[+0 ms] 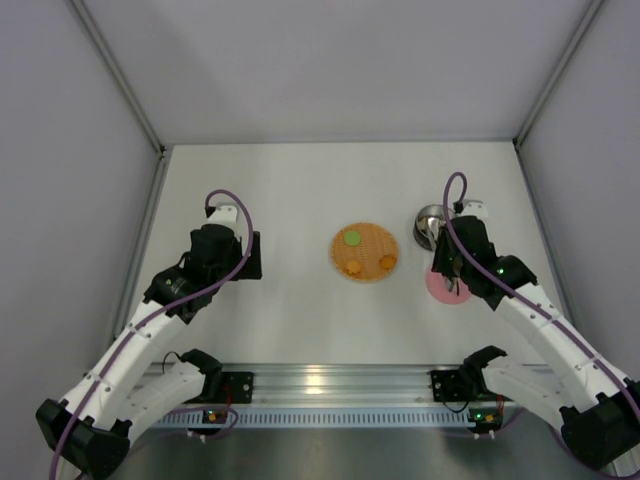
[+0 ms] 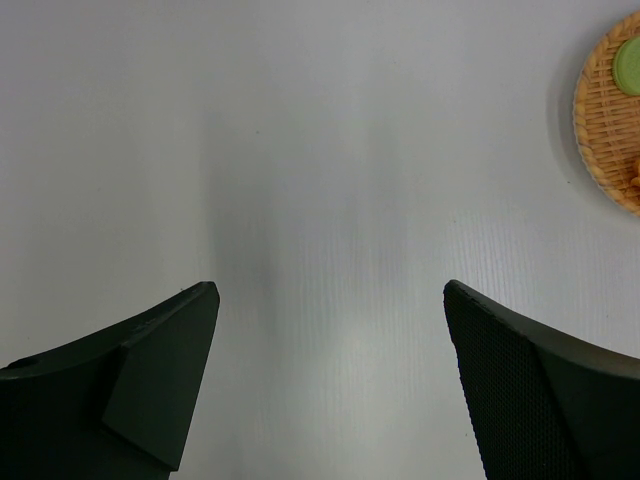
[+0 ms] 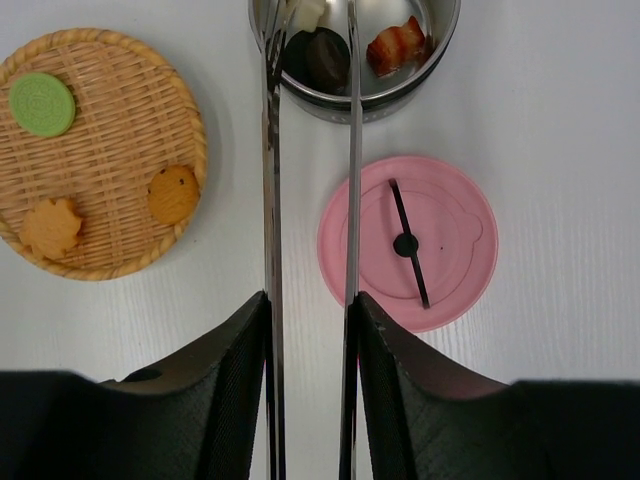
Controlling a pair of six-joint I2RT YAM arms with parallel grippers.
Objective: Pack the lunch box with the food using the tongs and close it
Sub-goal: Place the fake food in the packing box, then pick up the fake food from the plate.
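Top view: the small round steel lunch box [image 1: 430, 222] sits at the right of the white table [image 1: 300, 190]. Its flat pink round lid [image 1: 436, 286] lies off the bowl, on the table just nearer me. My right gripper [image 1: 449, 266] partly covers both, and I cannot make out the tongs from here. A flat orange woven plate [image 1: 366, 248] sits mid-table, well apart from the grey side walls. It carries a green disc [image 1: 352, 238] and two orange pieces [image 1: 352, 268]. My left gripper [image 1: 247, 256] hangs over bare table, well left of the plate.

Left wrist view: the left gripper's [image 2: 330, 290] fingers [image 2: 150, 390] stand wide apart with only bare table between them. The plate [image 2: 605, 130] is cut off at the right edge.

Right wrist view: the right gripper [image 3: 311, 297] is clamped on the long thin silver tongs [image 3: 272, 200]. Its fingers [image 3: 230, 390] press both slim arms from outside. The tong tips reach into the lunch box [image 3: 340, 100], which is cut off at the top edge. A black piece [image 3: 325, 55] and a red-brown piece [image 3: 398, 45] lie inside it. The lid [image 3: 450, 280], with its dark handle [image 3: 405, 243], lies just below the bowl.
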